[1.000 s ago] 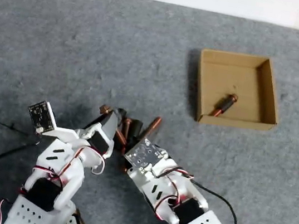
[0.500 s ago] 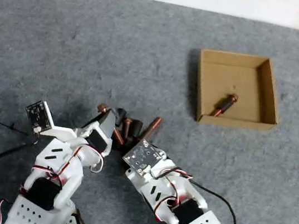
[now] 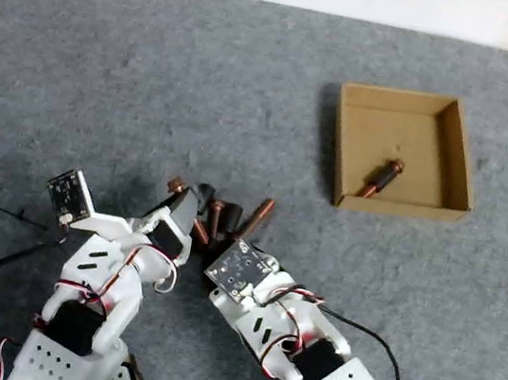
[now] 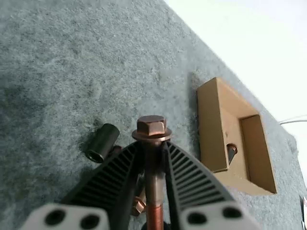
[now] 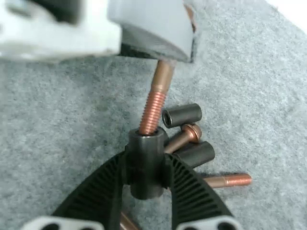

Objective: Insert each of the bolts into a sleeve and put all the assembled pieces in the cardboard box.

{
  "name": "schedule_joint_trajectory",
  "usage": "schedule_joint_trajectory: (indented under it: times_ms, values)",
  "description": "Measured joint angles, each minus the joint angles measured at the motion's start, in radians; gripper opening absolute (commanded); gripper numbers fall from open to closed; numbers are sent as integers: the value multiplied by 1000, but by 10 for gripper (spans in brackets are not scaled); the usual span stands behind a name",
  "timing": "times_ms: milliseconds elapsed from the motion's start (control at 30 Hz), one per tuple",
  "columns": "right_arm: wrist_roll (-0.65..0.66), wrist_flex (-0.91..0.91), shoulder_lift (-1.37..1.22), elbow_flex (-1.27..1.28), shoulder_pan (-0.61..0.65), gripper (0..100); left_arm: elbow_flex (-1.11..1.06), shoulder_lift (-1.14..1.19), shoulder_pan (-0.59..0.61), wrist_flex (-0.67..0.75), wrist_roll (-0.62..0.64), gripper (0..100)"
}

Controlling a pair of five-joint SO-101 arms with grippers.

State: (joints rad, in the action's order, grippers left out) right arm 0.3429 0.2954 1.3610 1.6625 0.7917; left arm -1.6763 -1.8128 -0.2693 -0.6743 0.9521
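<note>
My left gripper (image 4: 152, 146) is shut on a copper bolt (image 4: 151, 130), head outward, threaded end toward the right arm. My right gripper (image 5: 146, 160) is shut on a black sleeve (image 5: 145, 184), held upright. The bolt's threaded tip (image 5: 151, 112) sits in the sleeve's mouth. In the high view the held bolt (image 3: 178, 186) lies just left of a heap of loose bolts and sleeves (image 3: 227, 215). The cardboard box (image 3: 345, 146) stands at the back right, with one assembled piece (image 3: 382, 178) in it.
On the grey carpet close under the grippers lie two loose black sleeves (image 5: 182, 115) (image 5: 194, 154) and three loose bolts (image 5: 184, 135) (image 5: 225, 180). Another sleeve (image 4: 102, 143) lies beside the left gripper. Open carpet stretches between the heap and the box.
The right arm's wrist has edged a little toward the left arm and the table's front. The left arm with its bolt has barely shifted.
</note>
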Motion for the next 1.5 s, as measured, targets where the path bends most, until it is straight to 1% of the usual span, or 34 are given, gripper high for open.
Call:
schedule_joint_trajectory:
  times_ms: [400, 667, 833, 1000, 1167, 1300, 1500]
  values:
    - [0, 0, 0, 0, -8, 3, 0, 0, -5, 0, 0, 7]
    - [0, 0, 0, 0, -20, 3, 0, 0, -31, 0, 0, 7]
    - [0, 0, 0, 0, -20, 3, 0, -8, -54, -2, -63, 6]
    - [0, 2, -2, 0, -20, 3, 44, -11, -60, -94, -69, 7]
    - [-2, 2, 0, 0, -43, 3, 69, -11, -121, -164, -69, 7]
    - [0, 2, 0, 0, -72, 3, 69, -11, -149, -175, -69, 7]
    - [0, 2, 2, 0, -75, 3, 69, -11, -150, -176, -69, 7]
